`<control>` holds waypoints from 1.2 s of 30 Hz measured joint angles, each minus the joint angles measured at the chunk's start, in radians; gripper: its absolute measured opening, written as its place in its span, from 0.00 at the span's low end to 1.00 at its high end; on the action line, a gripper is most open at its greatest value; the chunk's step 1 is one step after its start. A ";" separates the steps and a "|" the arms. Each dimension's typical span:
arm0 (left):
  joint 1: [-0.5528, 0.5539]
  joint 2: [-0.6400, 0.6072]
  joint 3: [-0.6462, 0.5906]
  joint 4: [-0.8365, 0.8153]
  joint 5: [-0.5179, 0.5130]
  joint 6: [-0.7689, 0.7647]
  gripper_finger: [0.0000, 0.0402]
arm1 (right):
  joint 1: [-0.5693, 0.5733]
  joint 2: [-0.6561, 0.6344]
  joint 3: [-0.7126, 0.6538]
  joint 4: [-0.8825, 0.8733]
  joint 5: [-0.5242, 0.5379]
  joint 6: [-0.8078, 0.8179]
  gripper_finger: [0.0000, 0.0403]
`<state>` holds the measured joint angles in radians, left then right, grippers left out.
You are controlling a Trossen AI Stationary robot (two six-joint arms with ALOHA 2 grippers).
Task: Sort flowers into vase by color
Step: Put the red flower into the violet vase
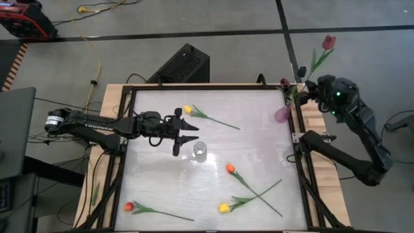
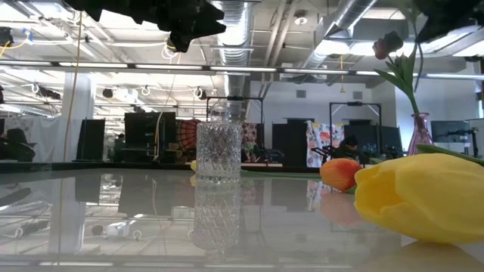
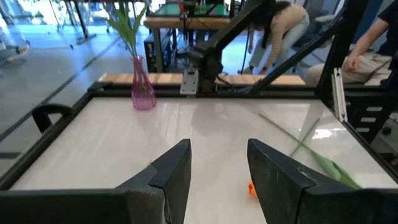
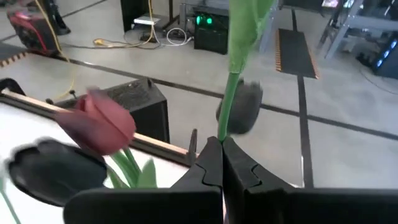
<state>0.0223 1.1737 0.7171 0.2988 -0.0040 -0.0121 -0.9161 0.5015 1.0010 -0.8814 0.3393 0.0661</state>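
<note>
A: Flowers status? Maroon tulip (image 1: pixel 328 43) is held by its stem in the right gripper (image 1: pixel 310 85), jaws closed on it, above the pink vase (image 1: pixel 283 114) at the bench's (image 1: pixel 259 129) right edge.

B: Vase contents?

A: Three dark tulips appear already in it.

B: Remaining?

A: Four on the bench: yellow (image 1: pixel 187 109), orange (image 1: pixel 229 168), red-orange (image 1: pixel 129 206), yellow (image 1: pixel 224 208). Clear glass vase (image 1: pixel 200 150) looks empty. Left gripper (image 1: pixel 186 133) hovers beside it, jaws apart, holding nothing. Judged mid-stage.

Left pincer (image 1: pixel 185 138) gapes mid-table; right pincer (image 4: pixel 221 149) is clamped at the far-right corner.
</note>
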 joint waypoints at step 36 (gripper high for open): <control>0.000 0.083 0.000 0.050 0.023 0.016 0.37 | -0.003 0.012 -0.205 0.057 -0.021 0.042 0.05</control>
<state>0.0223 1.2572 0.7170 0.3491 0.0187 0.0036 -0.9188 0.5137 0.7956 -0.8242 0.3180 0.1078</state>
